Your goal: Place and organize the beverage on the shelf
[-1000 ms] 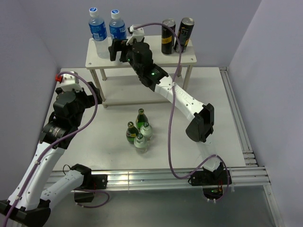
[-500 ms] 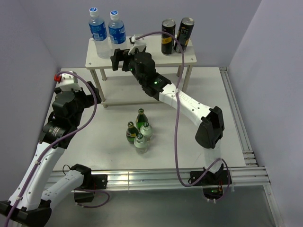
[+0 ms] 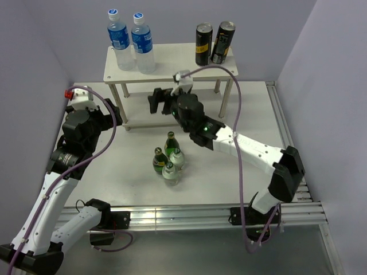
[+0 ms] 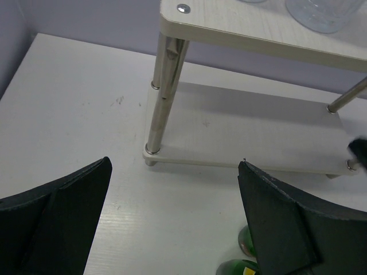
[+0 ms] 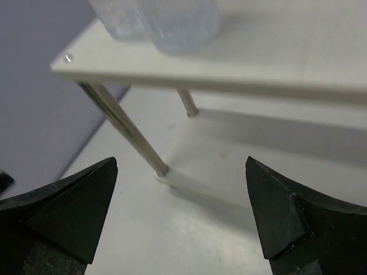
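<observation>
Two clear plastic bottles with blue labels (image 3: 120, 40) (image 3: 142, 43) stand at the left of the top board of the cream shelf (image 3: 172, 66). Two dark green glass bottles (image 3: 170, 143) (image 3: 160, 160) and two clear glass bottles with green labels (image 3: 177, 157) (image 3: 170, 172) stand clustered on the table in front of the shelf. My right gripper (image 3: 155, 102) is open and empty, in front of the shelf below its top board. The right wrist view shows the plastic bottles' bases (image 5: 183, 20). My left gripper (image 3: 112, 114) is open and empty, left of the shelf, and its view shows green bottle tops (image 4: 241, 266).
Two dark cans (image 3: 203, 44) (image 3: 222, 43) stand at the right of the top board. The lower board (image 4: 246, 137) is bare between the metal legs (image 4: 163, 97). Grey walls close in on the left, the back and the right.
My right gripper has pulled back from the right blue-labelled bottle, down and toward the front right. That bottle stays on the top board. The left arm has hardly moved.
</observation>
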Robot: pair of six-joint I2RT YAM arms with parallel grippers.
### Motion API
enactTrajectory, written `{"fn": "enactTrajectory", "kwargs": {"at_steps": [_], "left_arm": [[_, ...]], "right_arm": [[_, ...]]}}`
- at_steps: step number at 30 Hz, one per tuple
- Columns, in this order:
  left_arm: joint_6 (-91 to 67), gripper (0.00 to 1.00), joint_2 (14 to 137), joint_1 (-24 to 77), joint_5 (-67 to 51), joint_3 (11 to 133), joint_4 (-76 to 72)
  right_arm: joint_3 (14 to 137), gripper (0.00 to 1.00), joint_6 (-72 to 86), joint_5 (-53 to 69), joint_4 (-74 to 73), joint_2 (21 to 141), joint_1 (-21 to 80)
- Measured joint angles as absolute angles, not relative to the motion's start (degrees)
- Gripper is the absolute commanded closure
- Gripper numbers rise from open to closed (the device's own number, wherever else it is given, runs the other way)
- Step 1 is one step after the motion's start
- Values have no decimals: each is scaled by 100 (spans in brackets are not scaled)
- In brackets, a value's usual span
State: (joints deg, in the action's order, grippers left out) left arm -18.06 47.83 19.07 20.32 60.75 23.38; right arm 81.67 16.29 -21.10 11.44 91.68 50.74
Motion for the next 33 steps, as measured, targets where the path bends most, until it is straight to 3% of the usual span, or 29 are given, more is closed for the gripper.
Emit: {"fn": "enactTrajectory", "kwargs": {"at_steps": [8, 13, 26, 33], "left_arm": [[-2025, 1, 4530, 2021, 871, 5837, 2349], [-2200, 1, 4095, 2812, 685, 5371, 2504], [-3256, 1, 3511, 3990, 1004, 4674, 2856], [-3881, 3, 3341, 4609, 1586, 4093, 2641]], "right_arm": [[5653, 0, 1979, -3251, 775, 7019, 6451], [4925, 0, 2349, -4119, 279, 5931, 7437], [3280, 0, 4032, -5103, -1330, 4580, 8510], [3135, 0, 4469, -5144, -1590, 4493, 8759]]}}
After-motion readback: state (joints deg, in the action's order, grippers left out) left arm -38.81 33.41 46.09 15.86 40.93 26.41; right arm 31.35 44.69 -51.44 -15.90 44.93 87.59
